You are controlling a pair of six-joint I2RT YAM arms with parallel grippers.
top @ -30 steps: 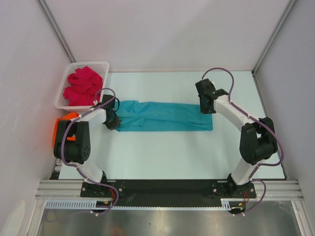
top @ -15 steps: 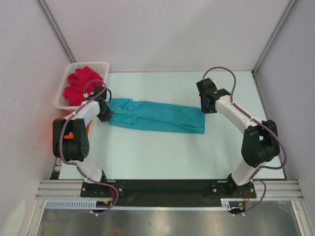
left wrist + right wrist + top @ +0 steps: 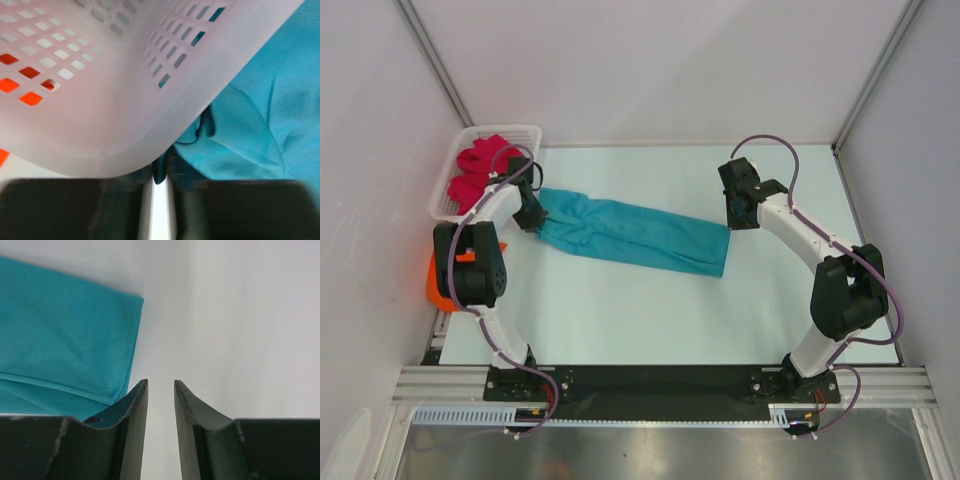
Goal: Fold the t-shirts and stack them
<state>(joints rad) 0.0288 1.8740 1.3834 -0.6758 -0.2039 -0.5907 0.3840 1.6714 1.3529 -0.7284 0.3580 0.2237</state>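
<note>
Setting: a pale bench (image 3: 650, 310) inside white walls, with a white lattice basket (image 3: 505, 128) at its far left corner
Teal t-shirt (image 3: 630, 235): folded into a long band that lies slantwise from beside the basket towards the right
Other t-shirts: the crimson-pink t-shirt (image 3: 480, 165) is heaped in the basket; the orange t-shirt (image 3: 438, 285) is bunched at the bench's left edge
Left jaws: almost closed, nipping a thin fold at the band's left end
Right jaws: partly open and bare, just beside the band's right corner, holding no cloth
Risk: with only one end gripped, a pull would probably skew the band and spoil the fold; the thin nip may slip; the left jaws could shove the basket
Left wrist view: shows the basket wall pressing close over the grip, and orange through the lattice
Right wrist view: shows the hem lying outside the gap, which the top view hides
Top view: alone shows the whole band
</note>
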